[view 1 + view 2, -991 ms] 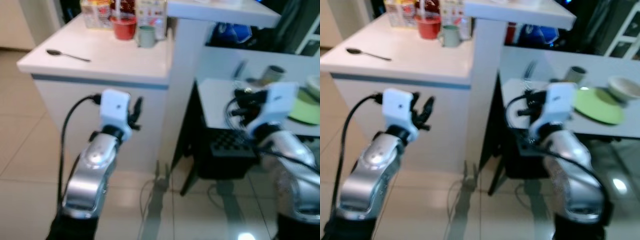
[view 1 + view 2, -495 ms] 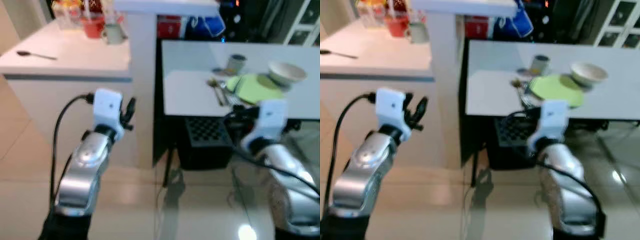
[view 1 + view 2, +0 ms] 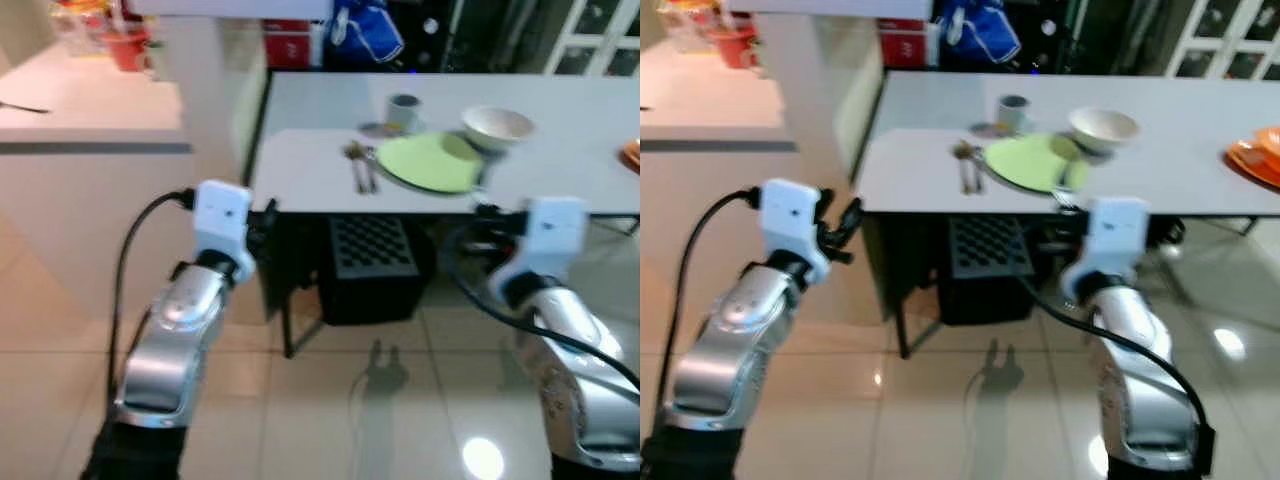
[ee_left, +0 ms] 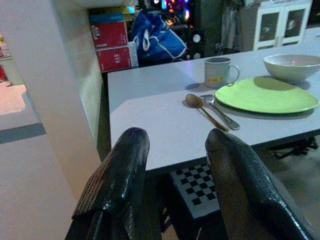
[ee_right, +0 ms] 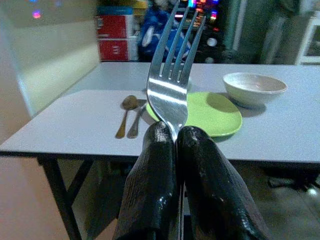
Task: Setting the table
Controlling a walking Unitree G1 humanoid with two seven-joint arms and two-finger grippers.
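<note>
While pinched in right tool (image 5: 175, 137), shiny metal fork (image 5: 172, 85) upright.

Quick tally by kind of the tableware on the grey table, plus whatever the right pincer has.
Plates: 2, green plate and orange plate
Bowls: 2, white bowl and orange bowl
Mugs: 1, grey mug
Cutlery on table: 2, spoon and a second piece
Forks: 1, fork in right pincer
Total: 8

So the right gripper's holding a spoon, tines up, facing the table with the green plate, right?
Not quite: it is a fork, not a spoon. The right wrist view shows the right gripper with its jaws shut on the handle, tines up, facing the table with the green plate.
</note>
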